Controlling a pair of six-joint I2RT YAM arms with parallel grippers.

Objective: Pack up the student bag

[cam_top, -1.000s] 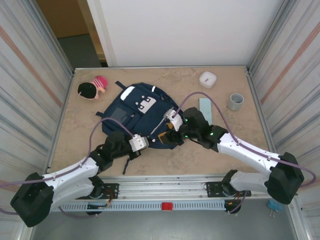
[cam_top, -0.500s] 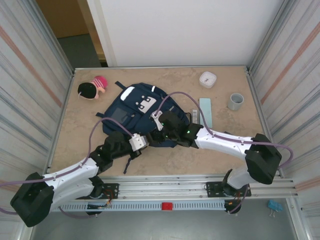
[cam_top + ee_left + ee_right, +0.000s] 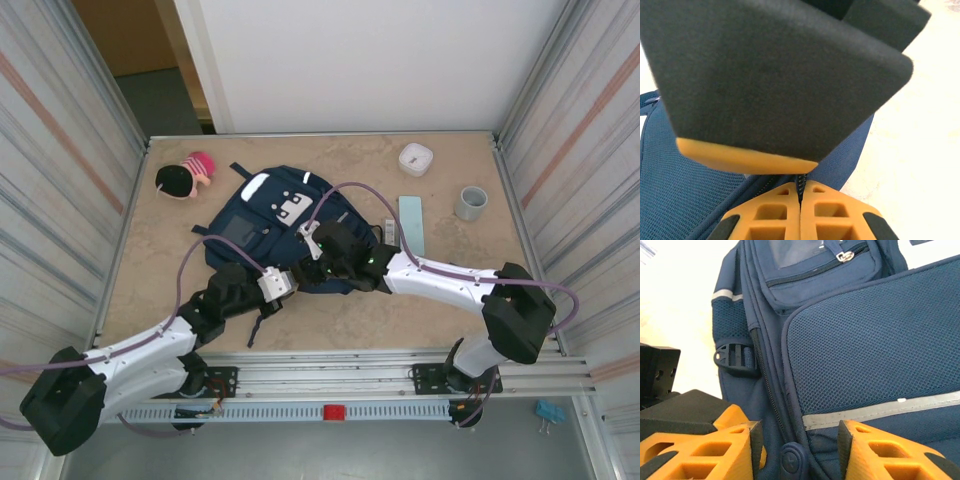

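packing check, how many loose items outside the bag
5: pink-and-black toy far left; white box, grey cup, pale blue case and a small item beside it, at right. Others may be hidden.

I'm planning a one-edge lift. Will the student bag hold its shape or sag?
Likely floppy: the student bag lies flat with soft folds, so it should sag. Probably light, as it looks unfilled. Its mesh panel seems grippy, not slippery.

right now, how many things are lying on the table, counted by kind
backpack: 1
soft toy: 1
white box: 1
grey cup: 1
pale blue case: 1
small striped item: 1
total: 6
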